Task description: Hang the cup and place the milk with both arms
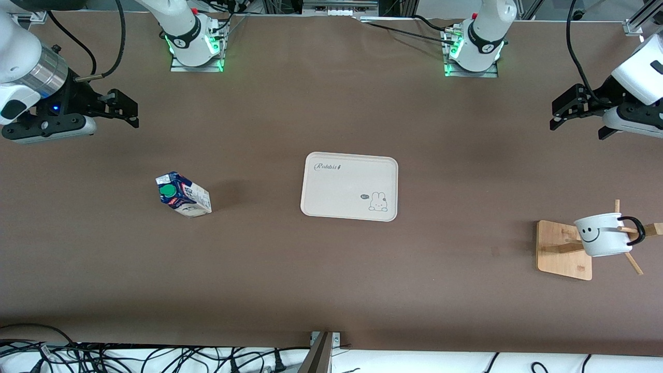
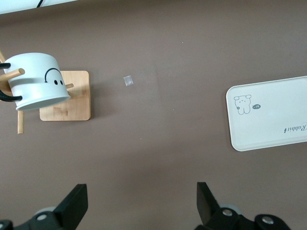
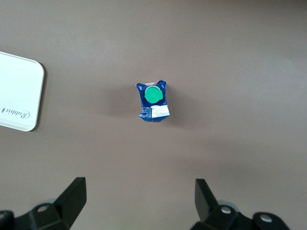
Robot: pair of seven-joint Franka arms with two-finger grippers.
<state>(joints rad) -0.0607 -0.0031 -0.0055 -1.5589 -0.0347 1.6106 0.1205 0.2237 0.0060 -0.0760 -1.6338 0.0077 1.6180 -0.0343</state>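
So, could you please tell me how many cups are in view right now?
1. The cup hangs on the wooden rack toward the left arm's end of the table. None looks hidden.

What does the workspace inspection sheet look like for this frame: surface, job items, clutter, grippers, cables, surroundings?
Surface: brown table, with a small pale scrap near the rack.
Cup: white smiley mug hanging by its black handle on a wooden peg rack, toward the left arm's end.
Milk: carton with green cap standing upright on the table toward the right arm's end, not on the tray.
Tray: cream rabbit-print tray at the centre, nothing on it.
Clutter: nothing else seen.
Grippers: left gripper and right gripper both raised over the table, jaws open, holding nothing.
Cables: loose black cables along the table's near edge.
Surroundings: two arm bases with green lights.
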